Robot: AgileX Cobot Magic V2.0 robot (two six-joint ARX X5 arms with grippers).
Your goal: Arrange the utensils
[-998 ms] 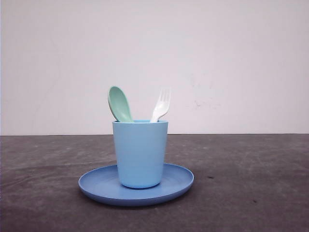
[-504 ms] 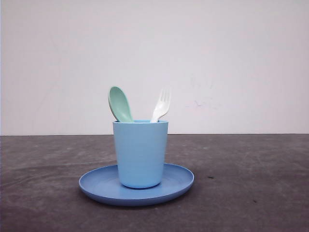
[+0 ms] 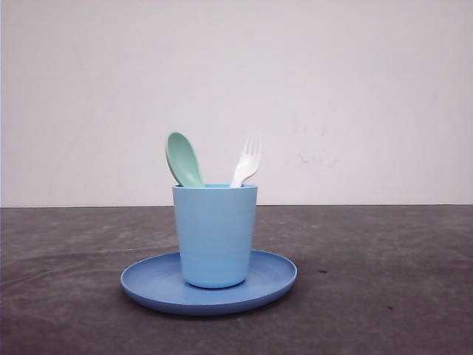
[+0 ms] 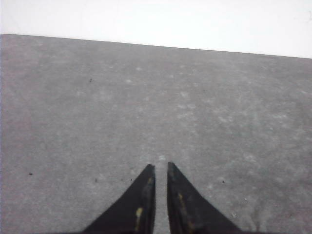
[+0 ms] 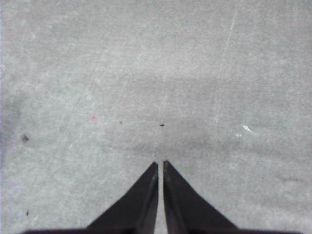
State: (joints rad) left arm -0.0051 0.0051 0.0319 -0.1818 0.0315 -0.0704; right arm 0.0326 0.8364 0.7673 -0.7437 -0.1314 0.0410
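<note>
From my station I read the dark table first: it carries one tidy stack near the middle of the front view. On it lies the blue round plate, flat, and the light blue cup stands upright on the plate's middle. Inside the cup sit both utensils, handles down: the mint-green spoon leans toward my left with its oval bowl above the rim, and the small white fork leans toward my right, tines up. The two heads are apart, not touching each other as far as I can see. I judge the organizing as done or nearly so; nothing lies loose on the table, and I see no step left beyond parking the arms. In the left wrist view the left gripper has its fingers drawn almost together with only a thin slit between them, holding nothing, over bare table. In the right wrist view the right gripper looks the same, fingertips all but meeting and empty, above bare grey surface.
</note>
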